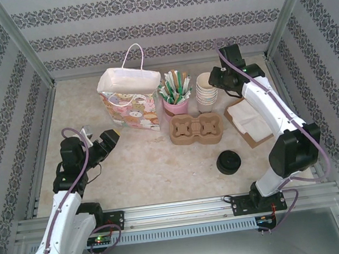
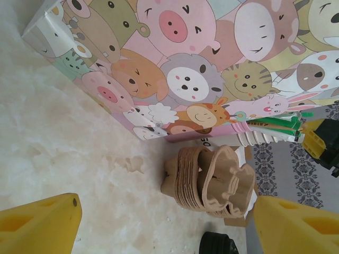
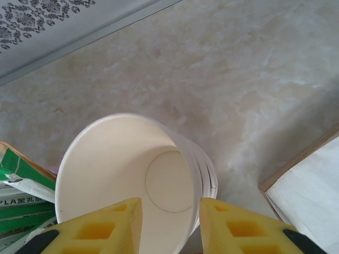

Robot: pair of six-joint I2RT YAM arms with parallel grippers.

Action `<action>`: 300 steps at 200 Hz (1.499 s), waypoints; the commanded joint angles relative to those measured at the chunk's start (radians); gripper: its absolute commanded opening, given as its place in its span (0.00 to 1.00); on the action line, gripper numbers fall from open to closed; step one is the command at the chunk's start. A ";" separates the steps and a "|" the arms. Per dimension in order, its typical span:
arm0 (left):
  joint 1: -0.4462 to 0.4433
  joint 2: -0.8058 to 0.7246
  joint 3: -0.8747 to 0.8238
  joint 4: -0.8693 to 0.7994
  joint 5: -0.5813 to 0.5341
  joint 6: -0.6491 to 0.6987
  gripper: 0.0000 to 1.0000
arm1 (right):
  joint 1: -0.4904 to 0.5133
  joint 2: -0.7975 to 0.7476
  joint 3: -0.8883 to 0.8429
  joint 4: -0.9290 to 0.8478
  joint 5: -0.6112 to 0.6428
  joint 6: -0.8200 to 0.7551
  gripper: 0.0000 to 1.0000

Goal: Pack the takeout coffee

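Observation:
The takeout coffee (image 1: 228, 162) is a low round black-lidded thing on the table right of centre, in front of the brown carrier (image 1: 195, 129); its edge also appears at the bottom of the left wrist view (image 2: 217, 245). My left gripper (image 1: 105, 141) hovers at the left, open wide and holding nothing (image 2: 167, 203), facing the carrier (image 2: 212, 180). My right gripper (image 1: 214, 79) is at the back, over the stack of white paper cups (image 1: 206, 93). Its jaws (image 3: 171, 207) stand partly apart astride the top cup (image 3: 122, 169): one finger over the inside, the other outside the wall.
A cartoon-animal gift bag (image 1: 129, 106) with a white handle stands at the back, left of a pink pot of sachets (image 1: 175, 95). White napkins on a cardboard sheet (image 1: 250, 121) lie at the right. Metal frame posts and patterned walls enclose the table.

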 commanded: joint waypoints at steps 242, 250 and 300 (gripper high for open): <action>-0.032 0.015 -0.001 0.052 0.000 -0.024 0.81 | -0.023 0.030 -0.026 0.032 0.011 0.002 0.14; -0.033 0.015 0.002 0.050 0.000 -0.024 0.81 | -0.023 0.031 -0.018 0.028 0.010 0.003 0.13; -0.036 0.020 -0.003 0.067 -0.008 -0.037 0.80 | -0.027 0.008 0.009 0.009 0.005 0.019 0.06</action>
